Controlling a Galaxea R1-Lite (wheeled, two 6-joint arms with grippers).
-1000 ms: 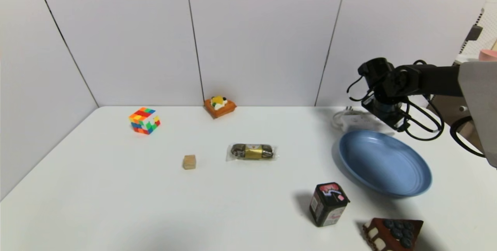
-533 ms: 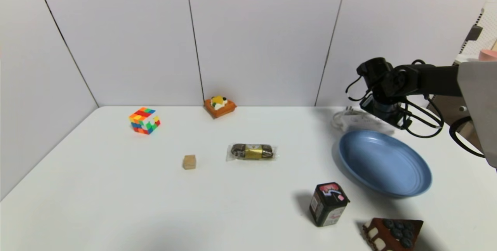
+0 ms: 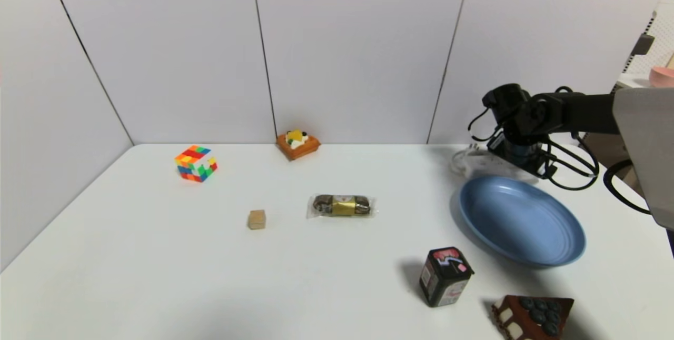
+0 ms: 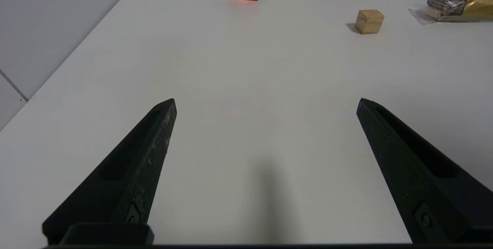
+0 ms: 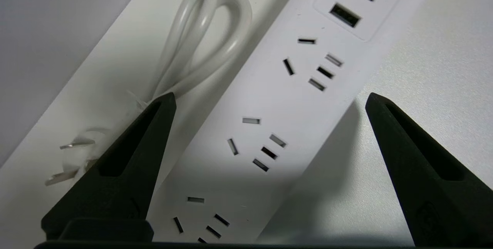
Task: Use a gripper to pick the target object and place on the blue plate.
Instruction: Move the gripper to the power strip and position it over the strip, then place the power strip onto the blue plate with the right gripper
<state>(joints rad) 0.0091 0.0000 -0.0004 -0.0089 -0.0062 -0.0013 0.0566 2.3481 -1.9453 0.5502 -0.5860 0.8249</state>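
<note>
The target object, a long white power strip point(image 5: 269, 118), lies flat at the back right of the table, just behind the blue plate point(image 3: 521, 221). Its coiled cord point(image 5: 208, 37) and plug point(image 5: 69, 156) rest beside it, toward the wall. In the head view only the strip's end point(image 3: 476, 163) shows past the arm. My right gripper point(image 5: 269, 95) hovers close above the strip, open, one finger on each side of it and touching nothing. My left gripper point(image 4: 266, 100) is open over bare table near the front left and holds nothing.
A colour cube point(image 3: 196, 162), a small wooden block point(image 3: 256, 219), a wrapped snack point(image 3: 341, 206) and an orange toy cake point(image 3: 298, 144) lie to the left and middle. A black tin point(image 3: 445, 276) and a chocolate cake slice point(image 3: 533, 316) stand in front of the plate. The wall is close behind the strip.
My right arm has sunk a little toward the power strip and shifted slightly left. Its jaws have stayed wide. Nothing else has moved.
</note>
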